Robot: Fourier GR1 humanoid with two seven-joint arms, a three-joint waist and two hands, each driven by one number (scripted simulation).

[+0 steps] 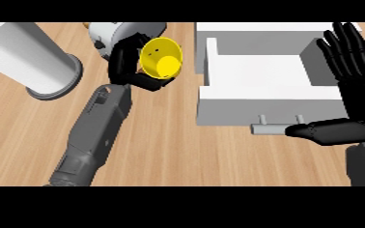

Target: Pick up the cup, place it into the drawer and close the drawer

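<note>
The yellow cup (161, 58) was held tilted in the curled left hand (127, 64); it needed carrying right, above the open drawer (264, 72), then lowering upright. The right hand (341, 89) rested open.

So what you've got here is a two-tone build: dark grey forearms, black hands. Your left forearm (96, 133) is a long chunky tube of matte charcoal, a bit faceted, with a couple of lighter little marks near the wrist end and a blocky segment lower down. It runs straight into the left hand (127, 65), which is glossy black all over, with segmented fingers. Your right hand (345, 63) is the same glossy black, with long slim jointed fingers and a thick thumb; only a sliver of dark forearm (356, 164) shows under it at the edge
</note>
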